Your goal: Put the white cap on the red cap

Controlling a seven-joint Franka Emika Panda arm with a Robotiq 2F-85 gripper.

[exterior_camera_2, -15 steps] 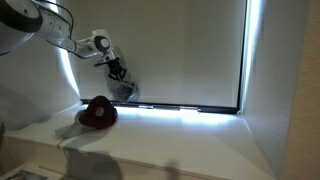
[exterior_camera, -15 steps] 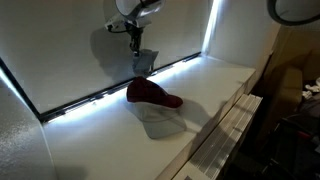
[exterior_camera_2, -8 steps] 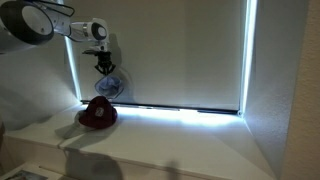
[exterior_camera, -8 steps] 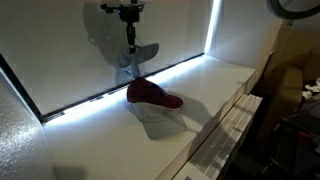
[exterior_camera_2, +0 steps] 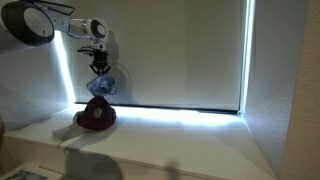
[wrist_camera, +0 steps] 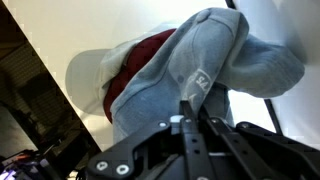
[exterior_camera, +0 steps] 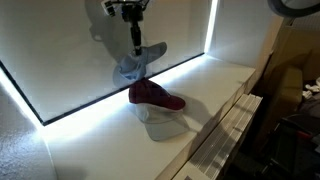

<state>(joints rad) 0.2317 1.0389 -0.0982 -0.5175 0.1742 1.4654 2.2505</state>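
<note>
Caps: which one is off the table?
The light blue cap. It hangs from the closed tool right above the red cap, while the red one lies on the table.

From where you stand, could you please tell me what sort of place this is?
Likely a window recess in a home or office: a drawn blind, daylight coming in around its edges, and a white sill with a red cap, the tool holding a light blue cap above it.

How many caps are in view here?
3: the light blue cap hangs from the tool above the red cap on the ledge; the pale shape beside it is a white cap.
</note>
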